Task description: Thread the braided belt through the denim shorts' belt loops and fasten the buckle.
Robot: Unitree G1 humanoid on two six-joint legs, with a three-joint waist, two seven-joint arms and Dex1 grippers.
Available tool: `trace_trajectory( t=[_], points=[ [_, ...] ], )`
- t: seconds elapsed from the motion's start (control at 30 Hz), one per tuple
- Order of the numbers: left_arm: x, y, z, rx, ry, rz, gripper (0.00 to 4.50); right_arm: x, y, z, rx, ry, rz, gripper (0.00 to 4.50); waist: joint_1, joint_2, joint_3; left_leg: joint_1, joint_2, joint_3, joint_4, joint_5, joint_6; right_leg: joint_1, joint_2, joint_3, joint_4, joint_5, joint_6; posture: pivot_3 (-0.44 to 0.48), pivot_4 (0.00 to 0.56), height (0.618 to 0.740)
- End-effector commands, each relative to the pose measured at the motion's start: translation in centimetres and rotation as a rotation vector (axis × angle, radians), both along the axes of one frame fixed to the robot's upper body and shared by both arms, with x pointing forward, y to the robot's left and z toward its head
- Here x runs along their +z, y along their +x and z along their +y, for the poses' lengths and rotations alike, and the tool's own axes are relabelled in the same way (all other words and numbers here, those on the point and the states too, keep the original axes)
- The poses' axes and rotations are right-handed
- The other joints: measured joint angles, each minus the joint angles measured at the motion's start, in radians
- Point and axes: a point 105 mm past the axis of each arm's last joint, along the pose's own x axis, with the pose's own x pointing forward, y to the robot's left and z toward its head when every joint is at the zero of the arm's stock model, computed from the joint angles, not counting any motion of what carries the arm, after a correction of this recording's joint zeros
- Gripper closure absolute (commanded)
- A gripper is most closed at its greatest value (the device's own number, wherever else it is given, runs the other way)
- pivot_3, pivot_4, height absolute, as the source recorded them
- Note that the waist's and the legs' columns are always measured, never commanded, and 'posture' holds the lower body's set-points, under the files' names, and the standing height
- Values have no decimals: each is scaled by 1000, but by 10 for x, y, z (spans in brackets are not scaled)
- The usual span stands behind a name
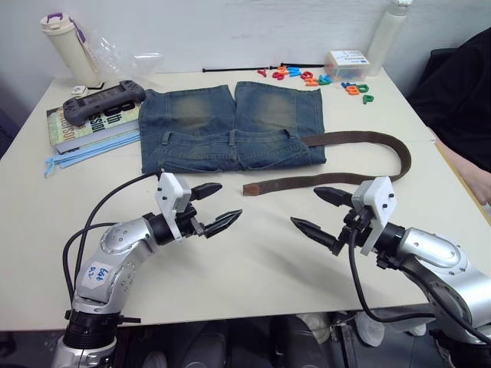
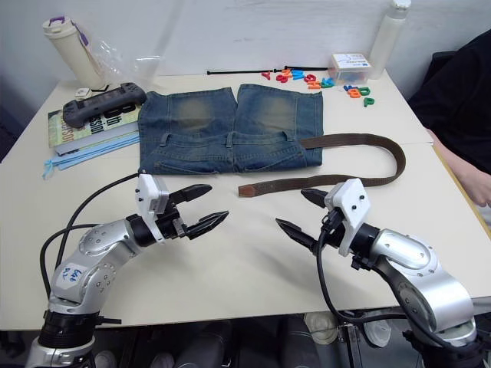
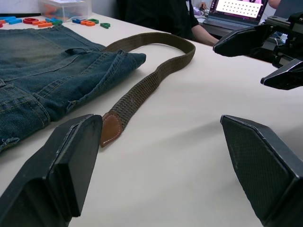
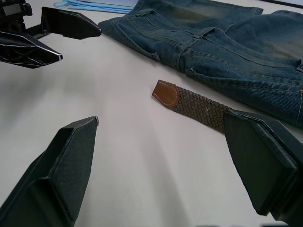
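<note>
Head view: your denim shorts (image 1: 230,126) lie flat on the worktop (image 1: 261,253); the braided belt (image 1: 349,161) loops beside them. Wrist views: left gripper (image 1: 209,205) and right gripper (image 1: 322,211) fingers wide, empty, near the shorts.

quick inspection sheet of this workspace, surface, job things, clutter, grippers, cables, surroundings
surface: pale table, bare in front of the grippers
job's things: denim shorts lying flat, waistband toward the robot; braided belt leaves the shorts' right side, curves round and ends in a tan tip free on the table; buckle not seen
clutter: books with a game controller on top, tumbler, white bottle, coloured letters, small box
grippers: left gripper open, holding nothing; right gripper open, holding nothing
cables: black cable looping off the left arm
surroundings: white wall; a person's arm at the table's right edge
</note>
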Motion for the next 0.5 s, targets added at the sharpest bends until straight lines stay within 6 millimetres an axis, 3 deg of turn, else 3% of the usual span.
trace_trajectory(
  t=[0.03, 0.5],
  points=[
    [11, -3, -3, -26, -8, -37, 112, 7, -3, 2, 10, 7, -35, 0, 0, 0, 0, 0, 0, 0, 0, 0, 0, 0, 0, 0, 0, 0, 0, 0, 150, 659],
    [7, 1, 2, -45, -1, -8, 112, 6, -4, 3, 3, 6, -29, 0, 0, 0, 0, 0, 0, 0, 0, 0, 0, 0, 0, 0, 0, 0, 0, 0, 150, 659]
  ],
)
